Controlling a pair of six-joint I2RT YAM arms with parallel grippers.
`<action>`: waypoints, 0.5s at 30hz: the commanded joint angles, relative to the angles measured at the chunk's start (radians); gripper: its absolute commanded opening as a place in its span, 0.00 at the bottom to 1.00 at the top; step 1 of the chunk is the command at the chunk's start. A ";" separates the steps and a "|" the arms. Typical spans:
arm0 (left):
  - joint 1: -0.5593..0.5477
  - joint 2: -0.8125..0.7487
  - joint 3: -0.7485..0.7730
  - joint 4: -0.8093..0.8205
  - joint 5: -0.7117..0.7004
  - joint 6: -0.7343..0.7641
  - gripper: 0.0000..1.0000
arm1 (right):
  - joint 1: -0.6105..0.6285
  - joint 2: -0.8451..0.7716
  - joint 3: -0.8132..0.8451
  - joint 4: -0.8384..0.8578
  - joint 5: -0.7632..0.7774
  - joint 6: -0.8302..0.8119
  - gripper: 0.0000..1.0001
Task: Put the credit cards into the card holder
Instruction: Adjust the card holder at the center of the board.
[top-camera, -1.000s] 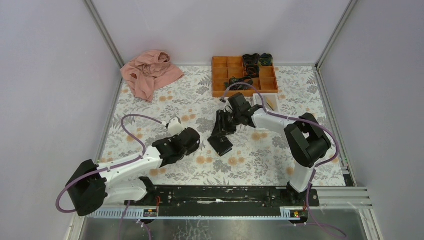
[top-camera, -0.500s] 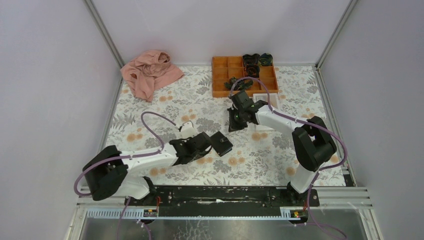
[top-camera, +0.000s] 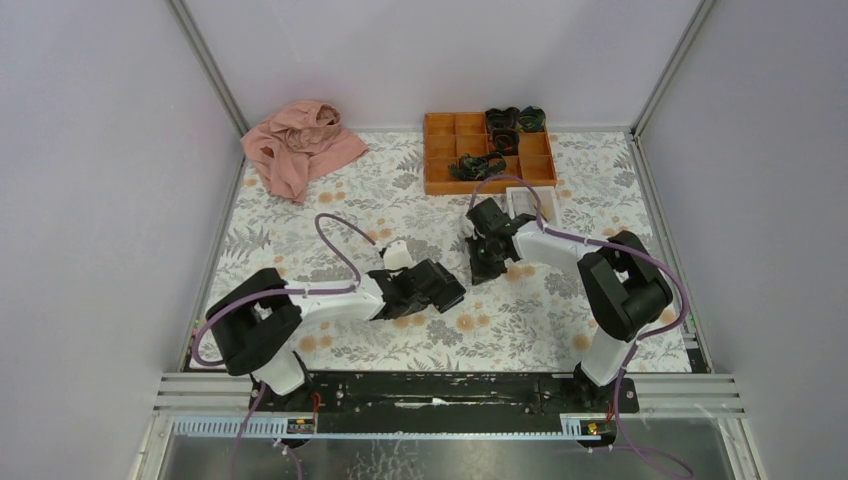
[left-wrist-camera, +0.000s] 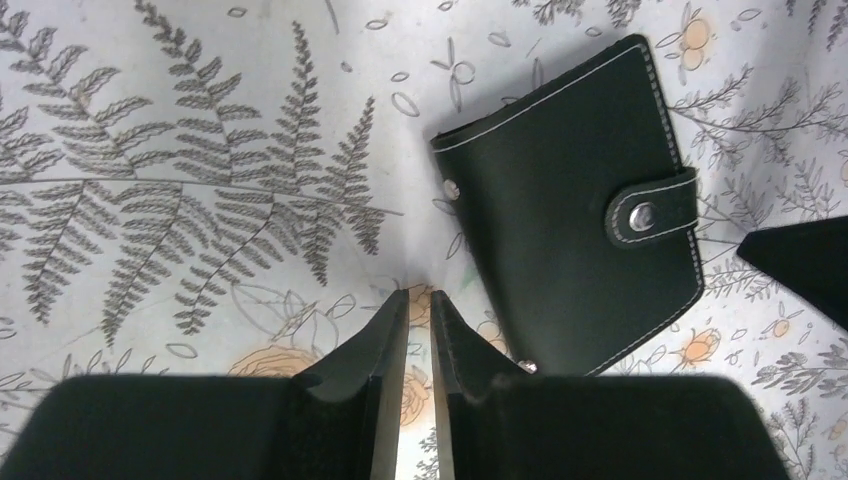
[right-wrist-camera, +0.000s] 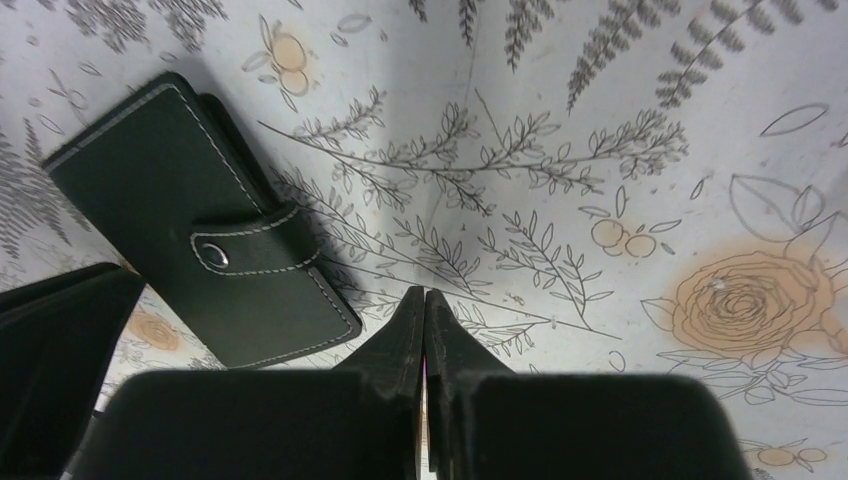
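**Both grippers empty beside the closed card holder**

The left gripper (left-wrist-camera: 418, 300) is hovering low with its fingers only a narrow slit apart, gripping nothing. Just beyond its tips and to the right, the card holder (left-wrist-camera: 570, 200) is lying flat and closed on the floral tablecloth (left-wrist-camera: 200, 150), its strap snapped; whether a finger is touching its edge cannot be told. On the holder's far side, the right gripper (right-wrist-camera: 425, 295) is pointing down with its fingers pressed together on nothing, near the holder but apart from it.

Pale lilac walls (top-camera: 420, 55), floral tablecloth (top-camera: 545, 315)
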 joint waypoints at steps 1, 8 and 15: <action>-0.003 0.049 0.046 0.035 -0.003 0.032 0.21 | 0.019 -0.010 -0.026 0.018 -0.027 0.012 0.00; 0.018 0.061 0.050 0.040 -0.014 0.043 0.21 | 0.085 -0.016 -0.056 0.043 -0.031 0.052 0.00; 0.056 0.050 0.046 0.041 -0.028 0.051 0.22 | 0.147 -0.029 -0.063 0.042 -0.011 0.094 0.00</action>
